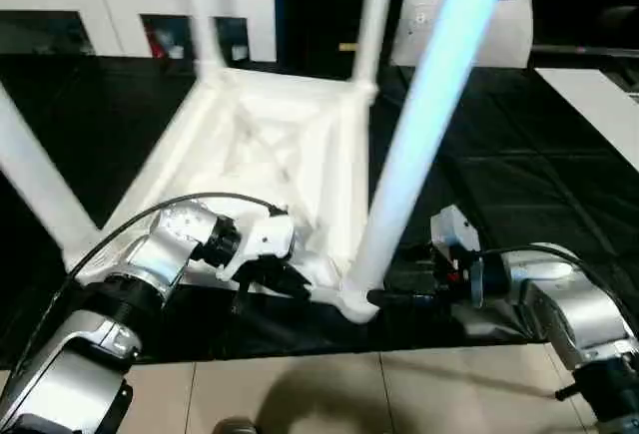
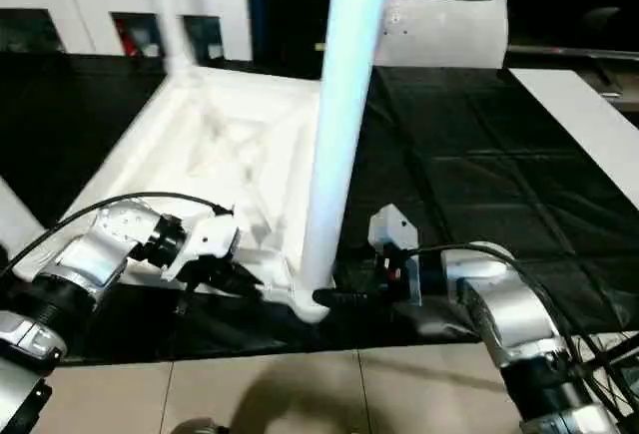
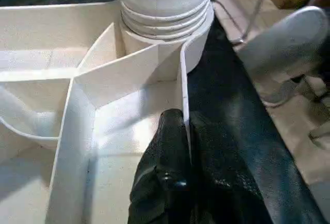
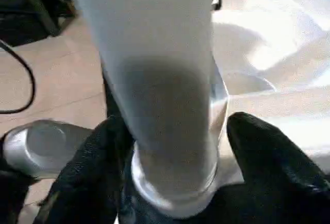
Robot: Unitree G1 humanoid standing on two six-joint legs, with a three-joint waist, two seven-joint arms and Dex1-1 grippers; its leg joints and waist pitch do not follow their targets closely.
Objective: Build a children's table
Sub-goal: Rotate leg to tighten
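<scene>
The children's table lies upside down on a black mat, its white ribbed tabletop (image 1: 260, 145) facing up. Four white legs stand in the corner sockets: the far left (image 1: 200, 15), the far right (image 1: 371, 15), the near left (image 1: 35, 180) and the near right leg (image 1: 419, 125). My left gripper (image 1: 290, 279) is shut on the tabletop's thin near rim (image 3: 183, 90), close to the near right socket (image 3: 165, 23). My right gripper (image 1: 384, 297) straddles the base of the near right leg (image 4: 160, 80). One finger (image 4: 258, 147) stands a little apart from the leg.
The black mat (image 1: 519, 175) covers the work area, ending at a tiled floor (image 1: 349, 394) near me. White cabinets (image 1: 130, 0) line the back left. A flat white bag (image 1: 499, 30) lies at the back right, and a white board (image 1: 599, 105) at the right edge.
</scene>
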